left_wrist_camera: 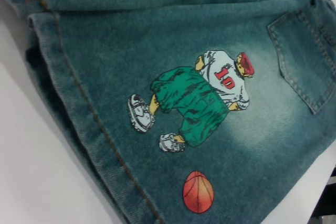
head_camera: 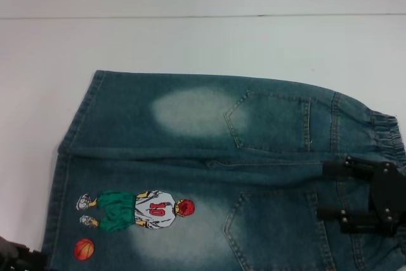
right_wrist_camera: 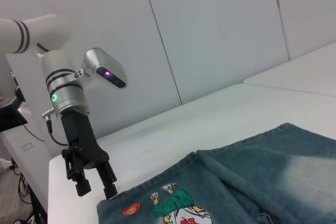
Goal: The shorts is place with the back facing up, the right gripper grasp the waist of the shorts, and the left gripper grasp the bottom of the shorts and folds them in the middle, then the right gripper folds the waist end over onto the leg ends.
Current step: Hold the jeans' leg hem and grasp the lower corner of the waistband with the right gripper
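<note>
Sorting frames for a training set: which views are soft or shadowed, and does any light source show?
Head view: soft throughout, the shorts evenly lit. Left wrist view: print crisp, dark shadow inside the leg hem. Right wrist view: sharp, with a green ring glowing on the wrist above the left hand.

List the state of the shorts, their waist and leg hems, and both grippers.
shorts: spread flat, back pockets up, unfolded.
waist of the shorts: ruffled, lying on the table.
leg ends: flat on the table, not lifted.
right gripper: open, over the waist end.
left gripper: open, at the leg hem corner.
</note>
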`<state>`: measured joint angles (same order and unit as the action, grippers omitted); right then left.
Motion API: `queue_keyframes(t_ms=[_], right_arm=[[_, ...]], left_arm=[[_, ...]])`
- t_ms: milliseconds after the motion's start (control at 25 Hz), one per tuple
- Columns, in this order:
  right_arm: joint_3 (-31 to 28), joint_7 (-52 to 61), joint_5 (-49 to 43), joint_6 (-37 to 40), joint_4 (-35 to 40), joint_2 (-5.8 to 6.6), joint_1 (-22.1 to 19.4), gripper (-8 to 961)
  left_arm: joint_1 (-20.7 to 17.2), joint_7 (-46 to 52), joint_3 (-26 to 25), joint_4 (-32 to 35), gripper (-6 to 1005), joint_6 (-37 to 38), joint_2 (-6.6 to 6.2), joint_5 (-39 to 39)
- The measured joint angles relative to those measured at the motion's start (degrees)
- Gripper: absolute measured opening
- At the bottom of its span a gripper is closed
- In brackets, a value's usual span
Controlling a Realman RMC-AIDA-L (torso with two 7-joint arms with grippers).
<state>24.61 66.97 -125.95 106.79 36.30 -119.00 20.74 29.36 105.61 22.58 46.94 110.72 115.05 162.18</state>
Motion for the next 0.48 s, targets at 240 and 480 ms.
queue_keyframes(t_ms=[240,480], right_arm=[[-0.04,0.00,0.00,0.00,0.00,0.00,-0.04,895],[-0.12,0.00,0.03,0.00,0.00,0.00,-0.09,895]], left_arm=[[0.02,-0.01,-0.38,0.77,870,0.26,-0.13,0.01],[-0.62,0.34,-0.50,2.75,870,-0.67,-0.05,0.06]])
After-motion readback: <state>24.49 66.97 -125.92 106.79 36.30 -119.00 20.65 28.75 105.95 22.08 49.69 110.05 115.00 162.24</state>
